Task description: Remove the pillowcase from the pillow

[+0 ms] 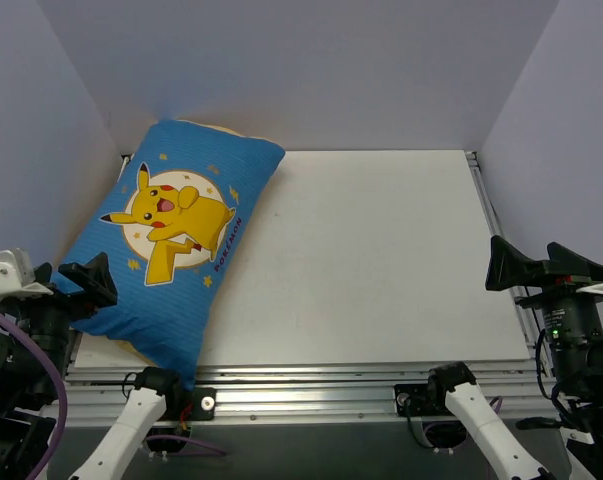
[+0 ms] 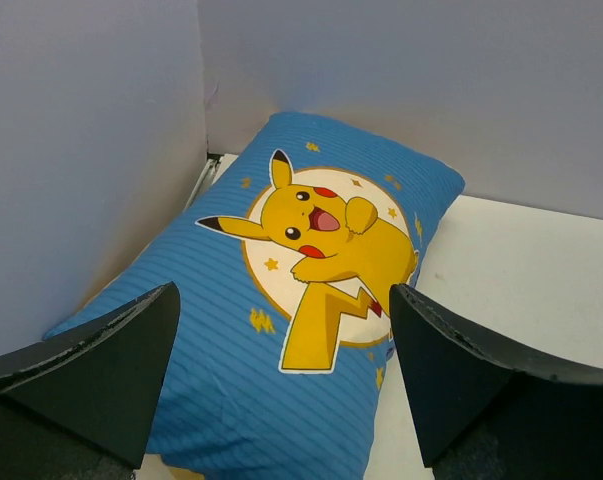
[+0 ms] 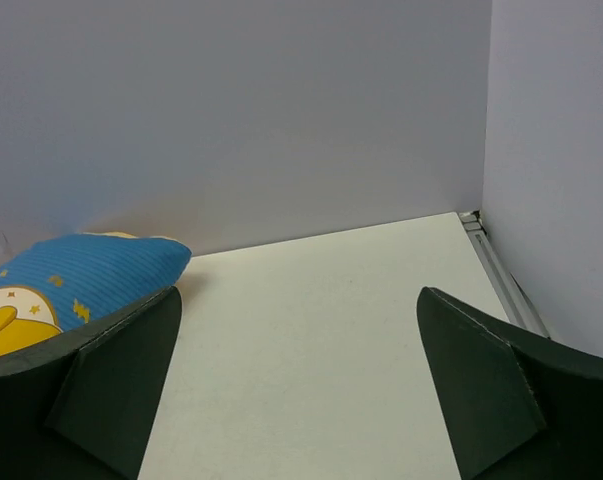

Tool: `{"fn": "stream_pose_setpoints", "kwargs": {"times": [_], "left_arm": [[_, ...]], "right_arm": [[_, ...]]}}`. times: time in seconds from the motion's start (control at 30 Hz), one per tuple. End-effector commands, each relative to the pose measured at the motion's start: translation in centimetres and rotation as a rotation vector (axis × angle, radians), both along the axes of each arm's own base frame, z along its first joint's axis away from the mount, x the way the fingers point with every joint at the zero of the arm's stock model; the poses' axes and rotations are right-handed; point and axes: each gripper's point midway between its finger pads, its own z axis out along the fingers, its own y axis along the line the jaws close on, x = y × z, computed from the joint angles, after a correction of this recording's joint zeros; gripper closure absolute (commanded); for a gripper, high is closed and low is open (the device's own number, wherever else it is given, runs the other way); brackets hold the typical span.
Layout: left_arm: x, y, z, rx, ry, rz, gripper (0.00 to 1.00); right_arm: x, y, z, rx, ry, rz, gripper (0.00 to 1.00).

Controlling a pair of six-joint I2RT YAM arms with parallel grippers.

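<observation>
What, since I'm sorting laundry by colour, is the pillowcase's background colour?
The pillowcase is faintly striped blue; left wrist view.

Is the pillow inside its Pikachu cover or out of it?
Inside: the pillowcase lies plump and filled out, and no bare pillow lies elsewhere on the table.

Two dark fingers (image 3: 111,385) stand wide apart above the white bench (image 3: 321,340). The blue striped fabric pillowcase (image 3: 91,275) lies far left, against the grey wall (image 3: 231,100).

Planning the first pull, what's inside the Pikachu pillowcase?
Only cream slivers show beneath the pillowcase, at its near and far ends: pillow or lining, I cannot tell. Blue fabric covers the rest.
</observation>
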Motion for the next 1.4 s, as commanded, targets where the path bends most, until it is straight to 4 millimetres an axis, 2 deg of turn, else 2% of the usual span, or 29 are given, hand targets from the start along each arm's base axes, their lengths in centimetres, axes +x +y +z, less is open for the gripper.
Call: {"fn": "stream_pose_setpoints", "kwargs": {"times": [0.0,0.17,0.23,0.33,0.53,0.57,0.6,0.63,0.67,0.73,0.77,0.83,0.87,0.93,1.03,1.07,1.27,1.33,1.37], "left_arm": [[0.4,-0.5,-0.5,-0.004,0.034,-0.018,0.06],[1.9,-1.3,-1.7,-0.009,0.113,-0.040,0.06],[2.4,-1.7,-1.9,-0.014,0.133,-0.052,0.06],[4.2,-2.6,-3.4,-0.035,0.209,-0.065,0.06],[9.6,-7.2,-8.7,-0.056,0.454,-0.211,0.06],[11.2,-7.9,-9.7,-0.044,0.493,-0.230,0.06],[12.1,-8.4,-10.4,-0.045,0.514,-0.244,0.06],[13.0,-8.8,-10.8,-0.039,0.527,-0.251,0.06],[14.8,-9.4,-11.3,-0.022,0.533,-0.257,0.06],[16.7,-9.6,-11.8,0.013,0.534,-0.234,0.06],[18.4,-10.5,-12.3,0.062,0.536,-0.246,0.06],[20.2,-10.3,-12.8,0.143,0.540,-0.187,0.06],[21.8,-11.0,-14.0,0.215,0.568,-0.188,0.06],[23.9,-10.7,-15.6,0.316,0.611,-0.128,0.06],[26.0,-11.2,-17.3,0.364,0.638,-0.106,0.06],[27.0,-11.3,-18.8,0.412,0.670,-0.103,0.06],[29.2,-11.4,-25.4,0.477,0.773,-0.050,0.06],[29.0,-11.2,-28.2,0.497,0.822,-0.052,0.05],[29.2,-11.4,-28.9,0.492,0.821,-0.055,0.09]], "right_arm": [[0.9,0.4,0.6,0.006,-0.018,0.009,0.00],[1.7,1.1,-0.6,0.033,0.011,0.032,0.00],[2.4,1.7,-1.7,0.040,0.045,0.052,0.00],[3.7,2.4,-3.4,0.062,0.102,0.067,0.00],[6.4,3.0,-8.7,0.104,0.289,0.041,0.00],[6.7,3.3,-9.3,0.107,0.309,0.051,0.00],[6.9,3.6,-9.9,0.111,0.327,0.062,0.00],[7.2,4.0,-10.4,0.109,0.346,0.074,0.00],[7.4,4.7,-11.3,0.103,0.371,0.113,0.00],[7.9,5.4,-12.0,0.105,0.394,0.141,0.00],[8.1,5.7,-12.6,0.104,0.411,0.150,0.00],[8.4,6.5,-13.2,0.108,0.432,0.188,0.00],[8.5,6.7,-13.5,0.109,0.442,0.193,0.00],[8.6,7.0,-13.9,0.109,0.456,0.210,0.00],[8.6,7.2,-14.6,0.108,0.474,0.221,0.00],[8.6,7.3,-14.8,0.111,0.478,0.222,0.00],[8.3,7.6,-15.7,0.111,0.498,0.240,0.00],[8.3,7.6,-16.1,0.111,0.508,0.242,0.00],[8.2,7.7,-16.3,0.110,0.512,0.245,0.00]]}}
